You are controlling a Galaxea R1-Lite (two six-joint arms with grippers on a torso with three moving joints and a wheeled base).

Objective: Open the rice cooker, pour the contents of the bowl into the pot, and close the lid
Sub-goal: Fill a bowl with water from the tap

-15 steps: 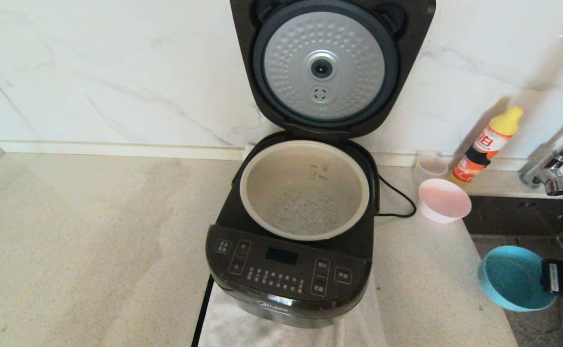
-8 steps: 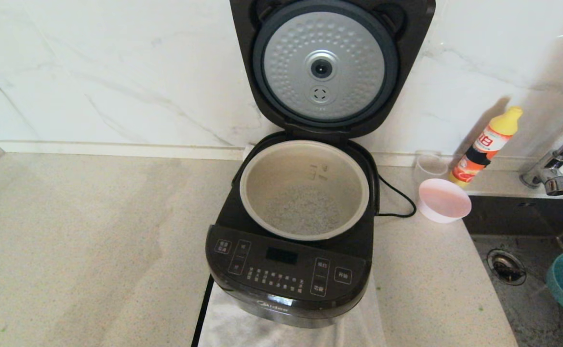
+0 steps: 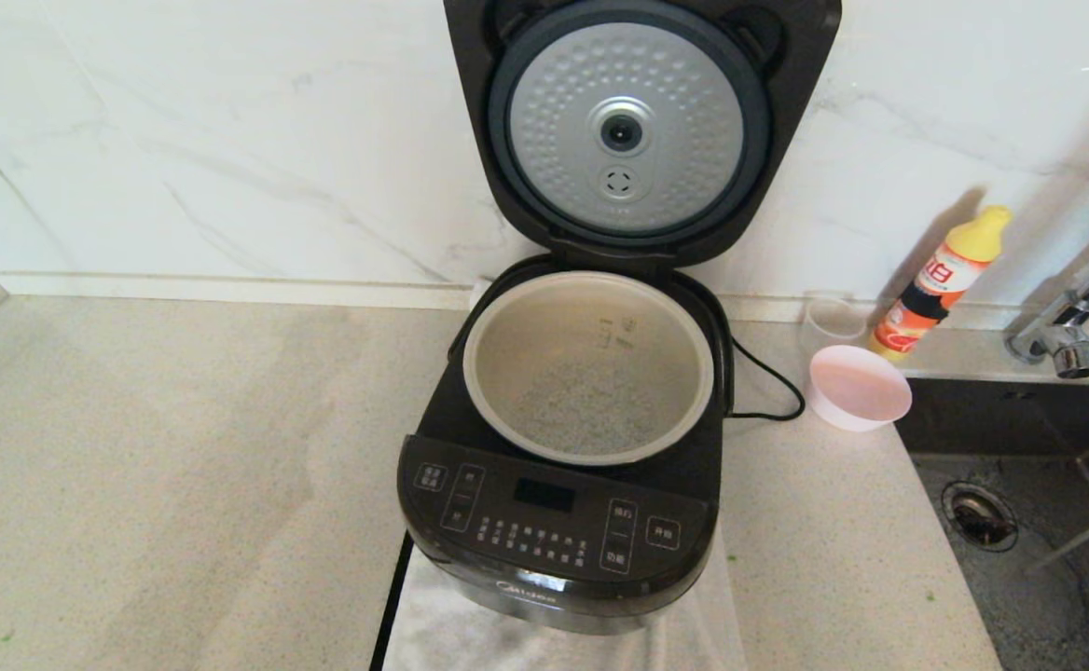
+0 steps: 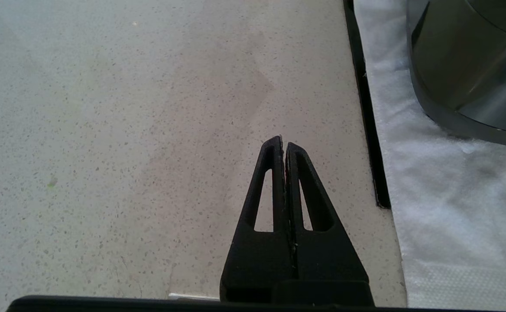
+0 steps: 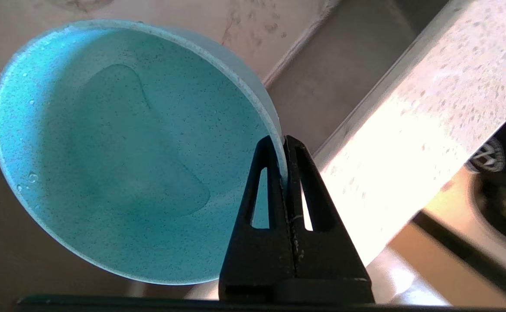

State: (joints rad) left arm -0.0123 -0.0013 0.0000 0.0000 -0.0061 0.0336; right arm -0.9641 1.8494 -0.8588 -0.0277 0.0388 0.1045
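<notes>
The rice cooker (image 3: 554, 531) stands open on the counter, and its lid (image 3: 628, 130) is upright against the wall, showing the silver dimpled disc. The pot (image 3: 544, 345) sits inside with white grains on its bottom. In the right wrist view, my right gripper (image 5: 284, 141) is shut on the rim of a blue bowl (image 5: 118, 151). The bowl is tilted and holds a little clear liquid. Bowl and right gripper are outside the head view. My left gripper (image 4: 282, 141) is shut and empty over the bare counter, left of the rice cooker (image 4: 474, 65).
A pink bowl (image 3: 859, 387), a clear cup (image 3: 832, 321) and an orange bottle (image 3: 941, 280) stand right of the cooker. Beyond them are the faucet (image 3: 1067, 335) and the sink (image 3: 1020, 578). A white cloth (image 4: 443, 182) lies under the cooker, and a black cord (image 4: 365, 108) runs beside it.
The blue bowl and my right gripper moved right over the sink and out of the head view. The rice cooker and left arm have not moved.
</notes>
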